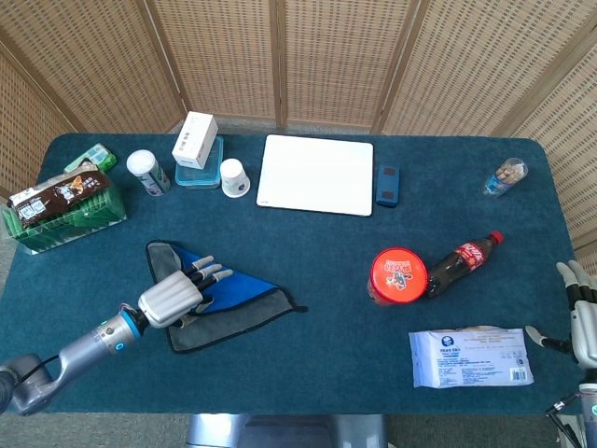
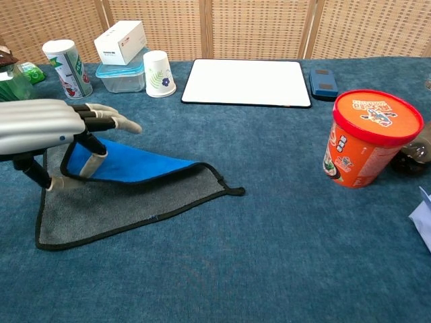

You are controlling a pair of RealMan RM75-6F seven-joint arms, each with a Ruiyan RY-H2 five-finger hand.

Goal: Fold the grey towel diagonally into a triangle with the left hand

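The bench (image 1: 308, 280), covered in blue cloth, carried the grey towel (image 2: 128, 202) near its front-left, well apart from the orange tub (image 2: 367, 138) and the bottle (image 1: 462, 261).

You had the towel partly folded: one corner was lifted and turned over, showing its blue underside (image 2: 135, 165), while the rest lay flat. I judged it light, soft and limp, likely to sag and drag wherever unsupported, with a bound black edge giving the surest purchase. The corner hem was the place to hold, not the middle of the cloth.

Your left hand (image 2: 47, 124) held that raised corner, pinched between thumb and a finger, the other fingers extended forward above the fold.

Your right hand (image 1: 583, 313) stood at the bench's right edge, fingers apart, holding nothing.
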